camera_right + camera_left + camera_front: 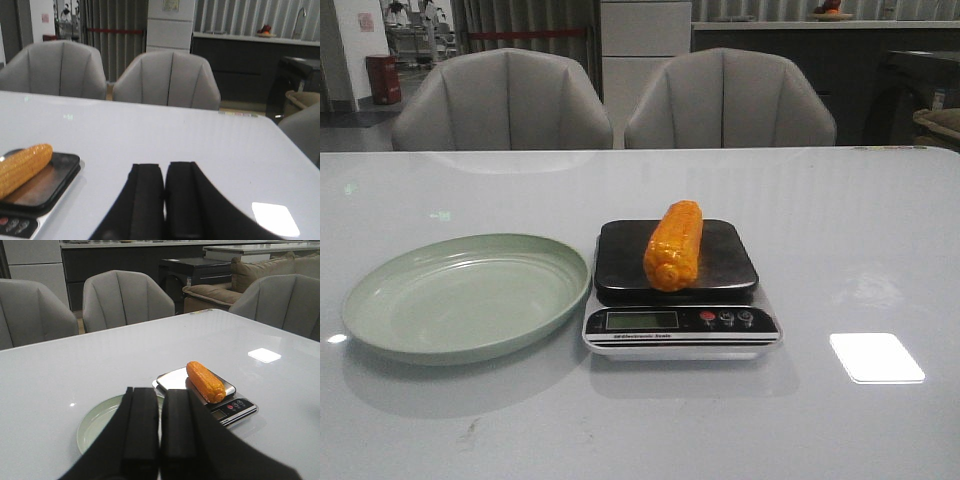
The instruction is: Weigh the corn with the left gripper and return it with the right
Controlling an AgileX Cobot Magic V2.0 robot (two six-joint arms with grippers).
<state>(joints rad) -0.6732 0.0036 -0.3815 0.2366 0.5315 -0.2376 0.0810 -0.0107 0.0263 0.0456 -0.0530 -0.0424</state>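
Observation:
The orange-yellow corn (pixel 674 245) lies lengthwise on the dark platform of a small electronic scale (pixel 680 318) at the table's middle; it also shows as the corn (pixel 205 381) in the left wrist view and the corn (pixel 22 168) in the right wrist view. A pale green plate (pixel 410 325) sits empty to the left of the scale. My left gripper (pixel 160 392) hangs back above the plate's near side, shut with nothing in it. Off to the right of the scale, my right gripper (pixel 164 167) is partly open and empty too. Neither gripper appears in the front view.
Two grey chairs (pixel 505 100) stand behind the table's far edge (pixel 640 150). A bright light patch (pixel 876 357) reflects on the tabletop right of the scale. A dark counter and a sofa are in the background.

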